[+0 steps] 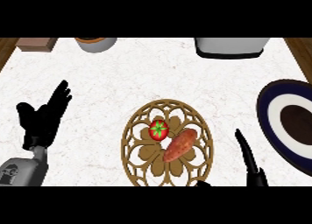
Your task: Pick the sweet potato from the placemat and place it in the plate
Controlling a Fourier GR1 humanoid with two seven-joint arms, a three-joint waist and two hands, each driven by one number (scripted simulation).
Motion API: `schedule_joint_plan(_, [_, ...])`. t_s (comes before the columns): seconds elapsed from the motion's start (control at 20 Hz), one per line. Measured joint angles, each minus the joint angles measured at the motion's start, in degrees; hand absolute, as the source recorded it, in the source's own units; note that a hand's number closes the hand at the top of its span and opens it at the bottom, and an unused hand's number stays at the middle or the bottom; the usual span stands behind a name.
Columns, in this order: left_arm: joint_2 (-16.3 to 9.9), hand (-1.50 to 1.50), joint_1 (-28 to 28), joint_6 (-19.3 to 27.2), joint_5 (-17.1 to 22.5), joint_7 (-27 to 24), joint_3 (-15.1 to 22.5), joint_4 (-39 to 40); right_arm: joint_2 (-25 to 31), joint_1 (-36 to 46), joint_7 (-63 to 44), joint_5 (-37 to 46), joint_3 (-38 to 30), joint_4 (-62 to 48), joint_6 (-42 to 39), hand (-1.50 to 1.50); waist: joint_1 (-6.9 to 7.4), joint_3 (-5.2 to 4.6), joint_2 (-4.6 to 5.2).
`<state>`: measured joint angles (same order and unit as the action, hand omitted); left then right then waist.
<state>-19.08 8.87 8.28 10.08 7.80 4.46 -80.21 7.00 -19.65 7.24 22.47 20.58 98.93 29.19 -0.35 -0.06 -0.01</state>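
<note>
Here, from the head view, the sweet potato [180,145] lies on the round wooden placemat [134,131] at six o'clock on the table [152,74] — a tomato [158,130] just beside it. The plate [275,127] sits at three o'clock. Left hand [43,118] rests at nine o'clock, fingers released; right hand [249,159] — fingers straight, holding nothing — lies between placemat and plate.

White marbled counter [152,78], wooden openwork placemat [138,131], glossy plate [272,114]
</note>
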Motion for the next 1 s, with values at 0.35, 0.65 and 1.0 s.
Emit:
schedule_joint_plan(0.35, [0.22, 0.00, 0.06, -1.40, -0.48, 0.68, -1.18, -0.33, 0.91, 1.96, -17.57, 10.23, 5.21, 6.14, -5.36, -1.50, 0.32, 0.00, 0.00])
schedule_joint_plan(0.65, [1.47, 0.00, 0.61, -1.26, -1.62, 1.30, -1.18, -0.61, 0.96, 7.36, -30.61, 16.31, 6.61, 5.90, -12.79, -1.50, 0.43, 0.01, 0.02])
schedule_joint_plan(1.0, [1.79, 0.00, 0.65, -2.80, -2.09, 0.64, -2.79, 0.18, -0.39, 13.39, -40.30, 20.78, 6.90, 1.94, -20.17, -1.50, 0.45, 0.04, 0.03])
